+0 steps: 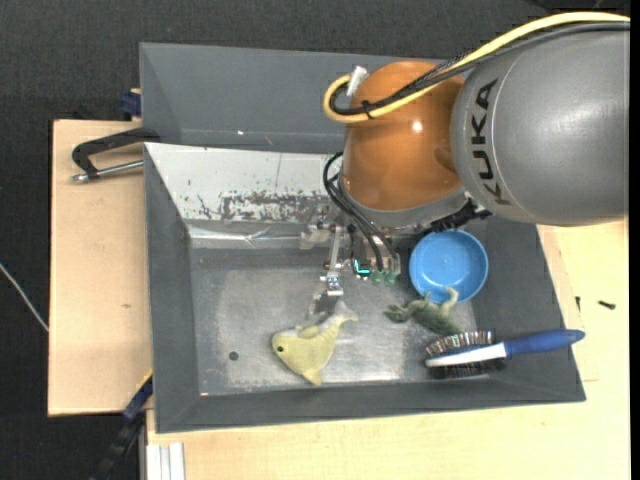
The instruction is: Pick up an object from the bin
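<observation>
**Hanging over the yellow soft toy**

You see the gripper (pixel 328 303) low in the grey bin (pixel 170 298), near the middle of its floor, beneath the arm's orange cover (pixel 400 138). Its tip ends right at the tail of a yellow soft toy (pixel 306 349), fish-like in shape, which lies at 6 o'clock on the floor, close to the near wall. You cannot tell whether the tip touches the toy, nor whether the gripper is open or closed. At 3 o'clock from the gripper stands a blue cup (pixel 452 264). At 4 o'clock lie a small green toy (pixel 430 314) and, beyond it, a brush with a blue handle (pixel 500 349).
</observation>
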Action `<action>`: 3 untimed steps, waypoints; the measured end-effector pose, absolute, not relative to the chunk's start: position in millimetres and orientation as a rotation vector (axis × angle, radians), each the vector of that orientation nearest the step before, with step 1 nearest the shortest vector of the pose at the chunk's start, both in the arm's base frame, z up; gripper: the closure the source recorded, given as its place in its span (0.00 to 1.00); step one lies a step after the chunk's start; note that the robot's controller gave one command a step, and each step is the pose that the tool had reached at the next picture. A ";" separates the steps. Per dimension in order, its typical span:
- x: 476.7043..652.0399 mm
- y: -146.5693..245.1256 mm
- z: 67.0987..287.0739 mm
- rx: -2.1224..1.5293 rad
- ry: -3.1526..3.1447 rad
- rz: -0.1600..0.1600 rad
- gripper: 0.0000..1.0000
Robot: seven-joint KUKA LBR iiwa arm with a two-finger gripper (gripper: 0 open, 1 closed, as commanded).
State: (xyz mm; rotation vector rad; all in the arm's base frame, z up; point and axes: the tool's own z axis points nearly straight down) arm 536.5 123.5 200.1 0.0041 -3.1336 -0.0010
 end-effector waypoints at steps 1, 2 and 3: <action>535.0 54.3 81.0 0.463 -3.101 0.001 0.00; 536.5 56.6 84.0 0.465 -3.107 -0.002 1.00; 534.0 52.5 202.0 0.430 -3.127 0.000 1.00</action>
